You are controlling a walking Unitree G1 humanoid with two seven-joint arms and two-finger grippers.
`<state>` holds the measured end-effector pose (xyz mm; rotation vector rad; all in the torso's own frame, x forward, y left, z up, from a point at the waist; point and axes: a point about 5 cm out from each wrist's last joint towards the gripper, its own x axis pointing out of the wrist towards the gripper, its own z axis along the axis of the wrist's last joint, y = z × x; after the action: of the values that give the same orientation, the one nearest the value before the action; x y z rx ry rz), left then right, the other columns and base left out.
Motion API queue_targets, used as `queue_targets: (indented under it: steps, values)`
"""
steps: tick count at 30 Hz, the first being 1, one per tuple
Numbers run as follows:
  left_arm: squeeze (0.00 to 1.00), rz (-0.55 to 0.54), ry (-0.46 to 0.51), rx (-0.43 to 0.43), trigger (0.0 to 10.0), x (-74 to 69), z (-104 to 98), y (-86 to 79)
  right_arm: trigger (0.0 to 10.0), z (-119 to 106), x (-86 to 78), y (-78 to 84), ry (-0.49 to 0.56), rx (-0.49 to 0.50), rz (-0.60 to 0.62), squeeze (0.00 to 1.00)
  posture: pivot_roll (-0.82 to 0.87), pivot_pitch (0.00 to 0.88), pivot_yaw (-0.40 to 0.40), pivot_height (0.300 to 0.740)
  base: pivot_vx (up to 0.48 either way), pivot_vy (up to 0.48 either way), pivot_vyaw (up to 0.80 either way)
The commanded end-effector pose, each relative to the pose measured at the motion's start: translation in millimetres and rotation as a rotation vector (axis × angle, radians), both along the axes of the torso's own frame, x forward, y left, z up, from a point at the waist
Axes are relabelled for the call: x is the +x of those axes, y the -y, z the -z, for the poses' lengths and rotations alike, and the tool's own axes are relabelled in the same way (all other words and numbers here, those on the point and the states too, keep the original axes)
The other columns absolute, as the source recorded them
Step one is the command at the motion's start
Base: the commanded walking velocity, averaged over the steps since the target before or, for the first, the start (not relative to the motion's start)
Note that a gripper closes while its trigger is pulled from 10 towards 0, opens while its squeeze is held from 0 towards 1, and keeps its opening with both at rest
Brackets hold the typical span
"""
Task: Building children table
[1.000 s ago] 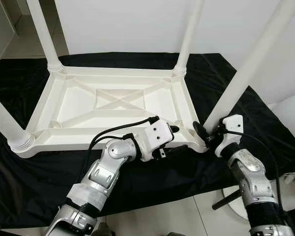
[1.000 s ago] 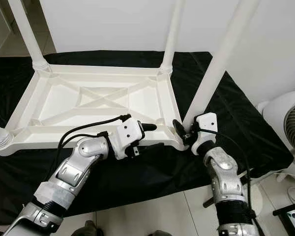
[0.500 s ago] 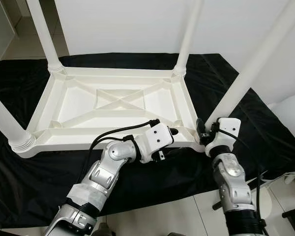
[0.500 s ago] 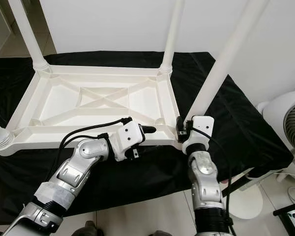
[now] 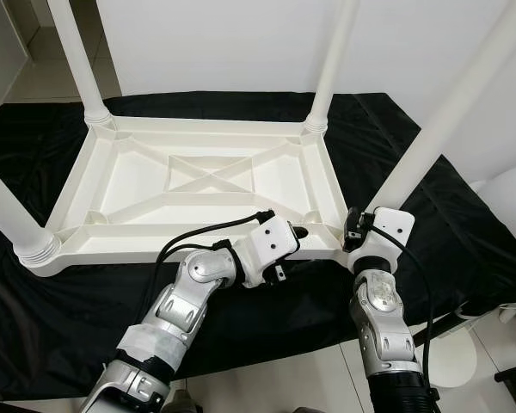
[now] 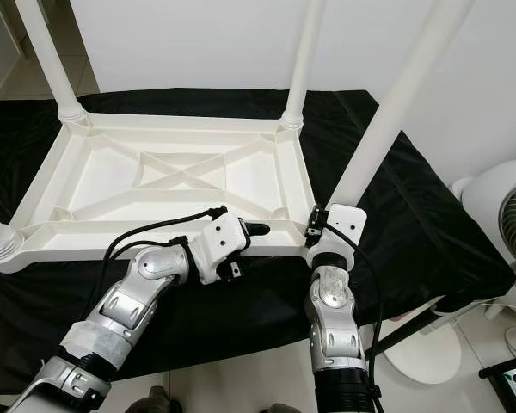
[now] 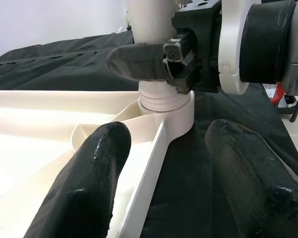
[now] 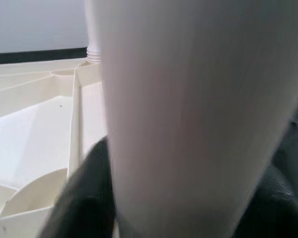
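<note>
Left wrist view is showing the right gripper (image 7: 161, 64) clamping the leg (image 5: 430, 138) just above its threaded base, seated in the near corner socket of the upturned table (image 5: 202, 185). The left gripper (image 7: 179, 183), fingers spread, is straddling the table's rim beside it, holding nothing. Judging by this, leg 4 is being screwed in; next, twisting it tight.

Right gripper (image 7: 161, 62) clamped (fingers closed), left gripper (image 7: 164, 198) spread open.
</note>
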<state>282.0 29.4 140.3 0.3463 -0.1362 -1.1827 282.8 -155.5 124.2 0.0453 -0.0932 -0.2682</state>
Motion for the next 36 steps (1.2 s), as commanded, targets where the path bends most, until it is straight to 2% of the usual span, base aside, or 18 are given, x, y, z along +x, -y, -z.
queue_targets:
  steps: [1,4,11,12,13,14,18,19,21,22,25,27,30,31,32,33,34,36]
  values:
    - [0.00,-0.076,0.008,-0.026,10.0,4.4,0,-1.9,10.0,5,-3.1,-0.2,-0.022,0.028,0.016,1.00,0.02,0.000,-0.043,0.740,0.000,0.000,0.00]
    - [0.00,-0.077,0.011,-0.028,10.0,4.4,-1,-2.8,10.0,1,-8.1,3.2,0.013,0.027,-0.047,1.00,0.02,0.000,-0.043,0.740,0.000,0.000,0.00]
    - [0.00,-0.074,0.007,-0.040,10.0,3.9,-3,-2.7,10.0,2,-13.1,9.7,0.011,0.029,-0.149,1.00,0.02,0.000,-0.045,0.740,0.000,0.000,0.00]
    - [0.00,-0.075,0.007,-0.040,10.0,4.1,-3,-2.7,10.0,2,-14.7,13.9,0.010,0.014,-0.181,0.08,0.02,0.000,-0.045,0.740,0.000,0.000,0.00]
    - [0.00,-0.075,0.008,-0.041,10.0,3.8,-3,-2.7,10.0,0,-15.9,23.3,0.008,-0.025,-0.235,0.00,0.02,0.000,-0.044,0.740,0.000,0.000,0.00]
    - [0.00,-0.075,0.008,-0.041,10.0,3.8,-3,-2.7,10.0,0,-15.9,23.3,0.008,-0.025,-0.235,0.00,0.02,0.000,-0.044,0.740,0.000,0.000,0.00]
    - [0.00,-0.065,0.011,-0.040,10.0,2.8,-3,-1.9,10.0,-7,-14.3,44.1,0.004,-0.115,-0.379,0.00,0.01,0.000,-0.039,0.740,0.000,0.000,0.00]
    - [0.00,-0.065,0.011,-0.040,10.0,2.8,-3,-1.9,10.0,-7,-14.3,44.1,0.004,-0.115,-0.379,0.00,0.01,0.000,-0.039,0.740,0.000,0.000,0.00]
    - [0.00,-0.059,0.013,-0.037,10.0,3.1,-4,-1.3,10.0,-10,-8.0,49.7,-0.011,-0.184,-0.467,0.00,0.01,0.000,-0.035,0.740,0.000,0.000,0.00]
    - [0.00,-0.059,0.013,-0.037,10.0,3.1,-4,-1.3,10.0,-10,-8.0,49.7,-0.011,-0.184,-0.467,0.00,0.01,0.000,-0.035,0.740,0.000,0.000,0.00]
    - [0.00,-0.055,0.015,-0.035,10.0,3.7,-4,-1.0,10.0,-11,1.2,49.8,-0.046,-0.220,-0.585,0.00,0.01,0.000,-0.032,0.740,0.000,0.000,0.00]
    - [0.00,-0.055,0.015,-0.035,10.0,3.7,-4,-1.0,10.0,-11,1.2,49.8,-0.046,-0.220,-0.585,0.00,0.01,0.000,-0.032,0.740,0.000,0.000,0.00]
    - [0.00,-0.054,0.017,-0.036,10.0,4.0,-5,-0.4,10.0,-6,8.0,42.4,-0.081,-0.232,-0.693,0.00,0.02,0.000,-0.027,0.740,0.000,0.000,0.00]
    - [0.00,-0.054,0.017,-0.036,10.0,4.0,-5,-0.4,10.0,-6,8.0,42.4,-0.081,-0.232,-0.693,0.00,0.02,0.000,-0.027,0.740,0.000,0.000,0.00]
    - [0.00,-0.053,0.018,-0.036,10.0,4.1,-6,-0.2,3.2,-4,9.2,39.7,-0.094,-0.232,-0.729,0.00,0.02,0.000,-0.026,0.740,0.000,0.000,0.00]
    - [0.00,-0.053,0.018,-0.036,10.0,4.1,-6,-0.2,3.2,-4,9.2,39.7,-0.094,-0.232,-0.729,0.00,0.02,0.000,-0.026,0.740,0.000,0.000,0.00]
    - [0.00,-0.053,0.020,-0.035,10.0,4.4,-6,-0.2,0.0,-1,9.6,37.0,-0.108,-0.232,-0.756,0.00,0.02,0.000,-0.027,0.740,0.000,0.000,0.00]
    - [0.00,-0.053,0.020,-0.035,10.0,4.6,-6,-0.2,0.0,2,9.2,34.8,-0.124,-0.227,-0.779,0.00,0.02,0.000,-0.027,0.740,0.000,0.000,0.00]
